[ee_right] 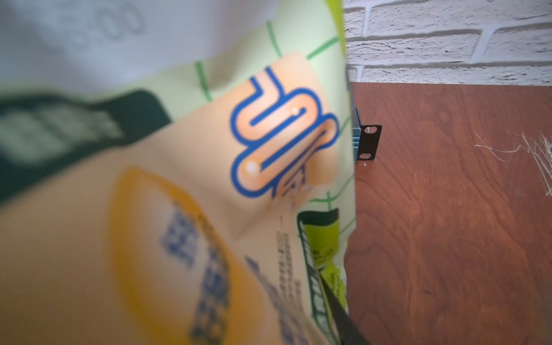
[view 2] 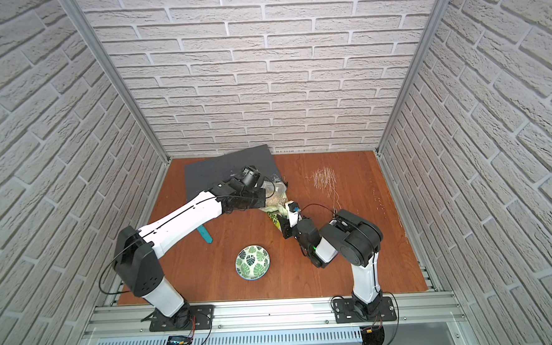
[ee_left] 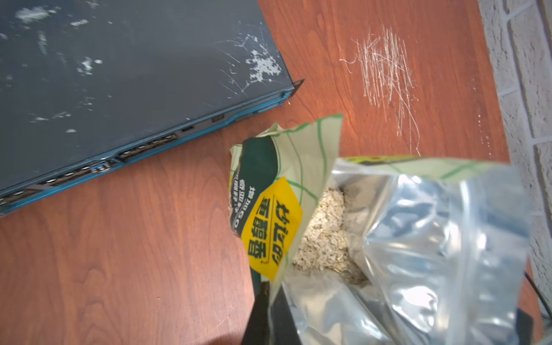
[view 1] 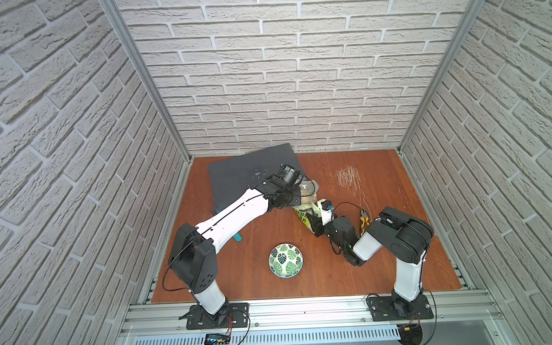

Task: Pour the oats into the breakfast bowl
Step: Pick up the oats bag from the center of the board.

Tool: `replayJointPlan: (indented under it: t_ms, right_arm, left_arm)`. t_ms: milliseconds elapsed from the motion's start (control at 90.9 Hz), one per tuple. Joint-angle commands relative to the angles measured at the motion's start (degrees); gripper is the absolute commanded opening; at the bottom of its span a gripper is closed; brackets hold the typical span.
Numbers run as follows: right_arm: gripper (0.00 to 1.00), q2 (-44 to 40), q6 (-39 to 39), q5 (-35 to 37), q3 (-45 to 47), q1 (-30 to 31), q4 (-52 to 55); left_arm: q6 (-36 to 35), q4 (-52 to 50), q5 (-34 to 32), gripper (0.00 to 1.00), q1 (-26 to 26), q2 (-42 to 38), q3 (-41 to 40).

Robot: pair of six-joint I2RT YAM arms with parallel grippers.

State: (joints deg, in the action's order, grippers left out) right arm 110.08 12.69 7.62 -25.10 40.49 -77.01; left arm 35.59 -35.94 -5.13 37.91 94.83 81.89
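The green-checked pouch (view 1: 303,214) stands between my two grippers, behind and to the right of the breakfast bowl (view 1: 285,260). Its mouth gapes open and pale oats (ee_left: 322,233) lie inside against the silver lining. My left gripper (ee_left: 268,295) is shut on the pouch's top edge, with one wall of the mouth pinched between its black fingers. My right gripper (view 1: 314,222) is at the pouch's lower part. The printed pouch (ee_right: 209,179) fills the right wrist view, where one of the fingers (ee_right: 339,307) presses its edge. The leaf-printed bowl (view 2: 252,262) is empty.
A dark flat rack device (view 1: 252,174) lies at the back left, close behind the pouch. Yellow-handled pliers (view 1: 364,222) lie beside my right arm. A teal tool (view 1: 238,237) pokes out under my left arm. White scratches (view 1: 349,177) mark the wooden table.
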Motion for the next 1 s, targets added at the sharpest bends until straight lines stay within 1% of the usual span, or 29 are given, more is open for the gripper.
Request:
replayJointPlan:
  t_ms: [0, 187, 341, 462, 660, 726, 770, 891, 946, 990]
  right_arm:
    - [0.3, 1.36, -0.32, -0.23, 1.16, -0.88, 12.14]
    - [0.04, -2.28, -2.43, 1.05, 1.08, -1.89, 14.1]
    - [0.03, -7.13, -4.9, 2.81, 0.71, -2.66, 15.74]
    - [0.03, -11.83, -8.34, 2.51, -0.55, -2.62, 18.48]
    - [0.03, -19.64, -17.7, 2.61, -2.88, -2.35, 25.31]
    - [0.03, -22.08, -19.85, 2.74, -3.21, -2.33, 27.35]
    - [0.03, -24.26, -21.29, 2.76, -3.23, -2.34, 28.78]
    - [0.03, -30.3, -25.0, 3.61, -3.48, -1.8, 33.56]
    - [0.03, -33.18, -27.31, 4.89, -3.86, -1.13, 36.88]
    - [0.03, -35.78, -28.61, 5.65, -3.82, -0.83, 39.07]
  left_arm:
    - [1.21, -1.36, -3.85, 0.0, -0.78, -3.43, -1.99]
    - [1.47, -2.51, -4.21, 0.0, -0.92, -5.51, -2.89]
    - [1.61, -2.9, -5.74, 0.0, -1.05, -7.66, -4.47]
    - [1.12, -1.51, -4.89, 0.0, -1.15, -8.96, -5.5]
    - [1.3, 1.42, -1.6, 0.24, -2.83, -11.42, -7.35]
    - [1.43, 3.35, 0.9, 0.37, -4.17, -13.41, -8.68]
    - [1.41, 4.56, 2.49, 0.43, -5.0, -15.12, -9.55]
    - [1.52, 6.9, 4.86, 0.56, -7.38, -20.45, -12.36]
    - [2.41, 6.75, 6.18, 0.61, -9.4, -22.42, -14.24]
    - [3.46, 6.48, 8.51, 0.63, -11.49, -23.71, -16.02]
